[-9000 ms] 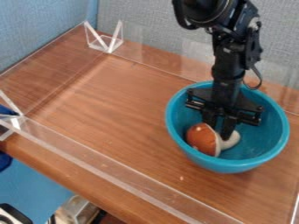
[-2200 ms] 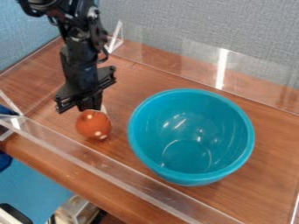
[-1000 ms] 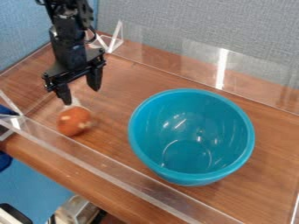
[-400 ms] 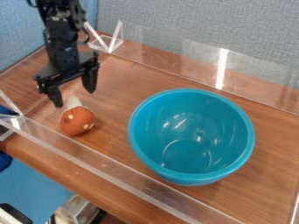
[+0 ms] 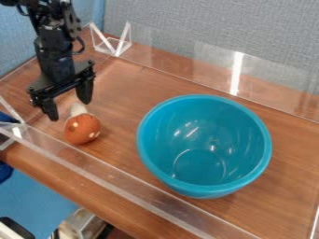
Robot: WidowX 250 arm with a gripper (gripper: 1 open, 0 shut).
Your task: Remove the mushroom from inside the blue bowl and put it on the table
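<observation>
The mushroom (image 5: 82, 128) lies on its side on the table (image 5: 149, 84), reddish-brown cap toward the front, cream stem pointing back. The blue bowl (image 5: 206, 145) stands empty to its right, a short gap away. My gripper (image 5: 62, 98) hangs pointing down just behind and left of the mushroom, open, with nothing between its black fingers (image 5: 88, 91). It is close above the tabletop and does not touch the mushroom.
Low clear acrylic walls (image 5: 112, 177) run along the front and back edges of the table. A clear triangular bracket (image 5: 116, 42) stands at the back left corner. A blue object (image 5: 4, 173) sits outside the wall at the lower left.
The open gripper has drifted left and toward the near side, away from the mushroom. The mushroom rests on the table left of the bowl and has not moved.
</observation>
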